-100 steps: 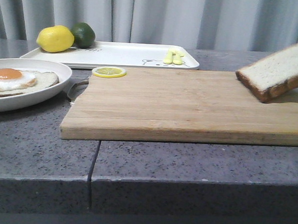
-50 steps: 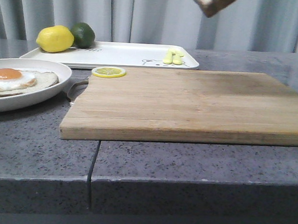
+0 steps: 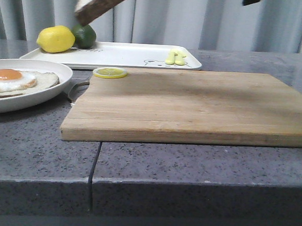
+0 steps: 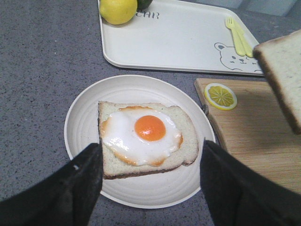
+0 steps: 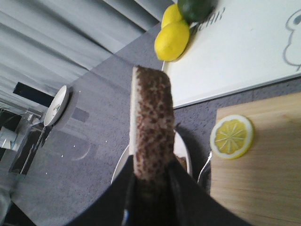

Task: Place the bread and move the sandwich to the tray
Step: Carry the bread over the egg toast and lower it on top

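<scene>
My right gripper (image 5: 151,181) is shut on the bread (image 5: 151,117), seen edge-on with its brown crust toward the camera. In the front view the bread (image 3: 98,0) hangs tilted, high in the air at the top left, over the gap between plate and tray. The sandwich, a fried egg (image 4: 149,128) on a bread slice, lies on the round white plate (image 4: 84,108) at the table's left (image 3: 62,70). My left gripper (image 4: 150,176) is open above the plate's near side, touching nothing. The white tray (image 3: 123,55) with the bear drawing lies behind.
A bamboo cutting board (image 3: 192,105) fills the middle and right of the table, with a lemon slice (image 3: 110,72) on its far left corner. A lemon (image 3: 55,38) and an avocado (image 3: 85,34) sit at the tray's left end, a yellow fork (image 3: 175,57) at its right.
The bread has risen off the right end of the cutting board and travelled left through the air, from far right to top left. Plate, tray and board have not moved.
</scene>
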